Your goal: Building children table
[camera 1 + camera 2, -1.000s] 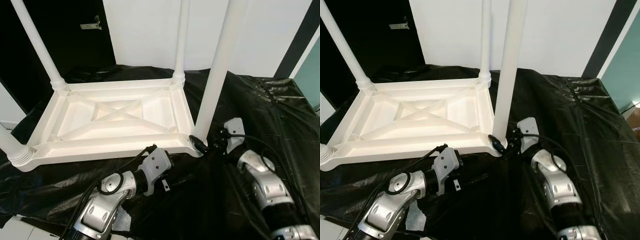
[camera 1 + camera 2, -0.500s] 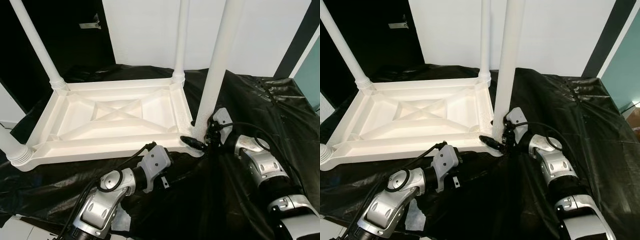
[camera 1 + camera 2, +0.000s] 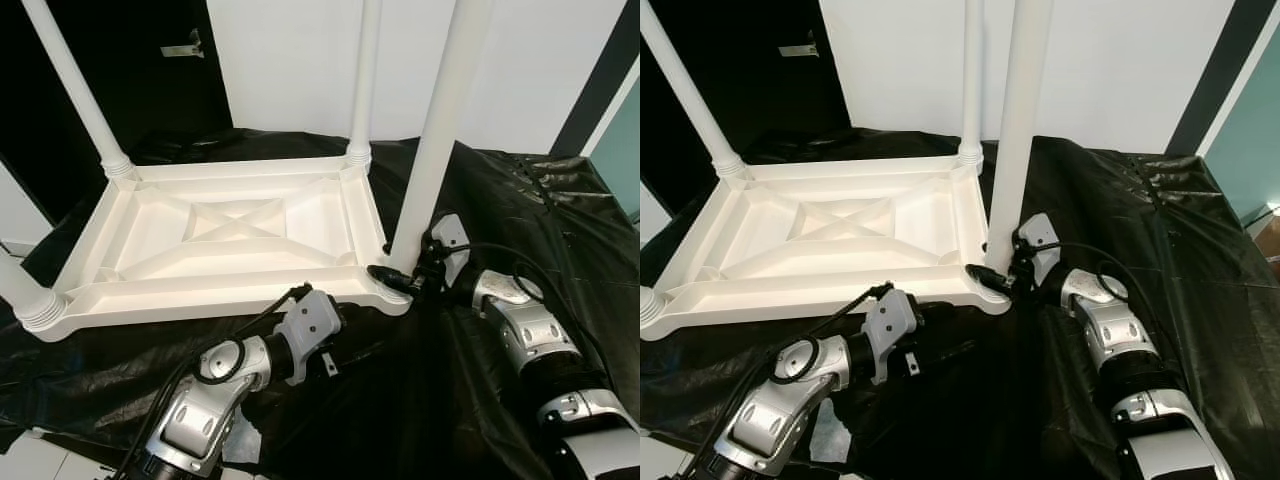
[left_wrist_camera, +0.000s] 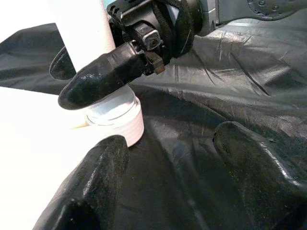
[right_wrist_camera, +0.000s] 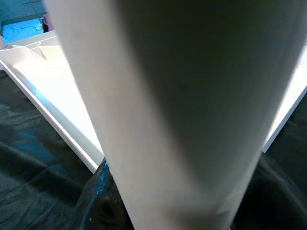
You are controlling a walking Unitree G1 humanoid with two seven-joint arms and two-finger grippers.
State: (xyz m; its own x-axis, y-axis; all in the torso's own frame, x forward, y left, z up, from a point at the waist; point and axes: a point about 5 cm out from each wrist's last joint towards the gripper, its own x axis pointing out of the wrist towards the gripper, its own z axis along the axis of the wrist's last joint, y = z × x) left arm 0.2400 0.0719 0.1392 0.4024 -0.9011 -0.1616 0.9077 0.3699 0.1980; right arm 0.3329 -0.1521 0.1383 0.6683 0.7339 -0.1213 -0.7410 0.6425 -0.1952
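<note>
The white plastic children's table (image 3: 230, 235) lies upside down on a black plastic sheet (image 3: 520, 200), its ribbed underside facing up with a cross-shaped brace in the middle. Four white legs stand up from its corners: one at the far left corner (image 3: 75, 85), one at the far right corner (image 3: 363, 75), one at the near left corner (image 3: 20, 290) (cut off by the edge of the head view), and the near right leg (image 3: 432, 140), which rises from the corner closest to the robot's right arm.

The right gripper (image 3: 400, 280) sits at the foot of the near right leg, its jaws closed around the leg just above the ribbed collar where the leg meets the tabletop corner; in the left wrist view one black finger (image 4: 103, 76) presses across the front of the leg and the other shows behind it. The right wrist view looks straight at the leg (image 5: 187, 110), blurred and very close.

The left gripper (image 4: 172, 163) is low over the black sheet just beside the table's near edge, pointing toward the same corner; its jaws stand wide apart and hold nothing.

A white wall (image 3: 540, 60) stands behind the table.
</note>
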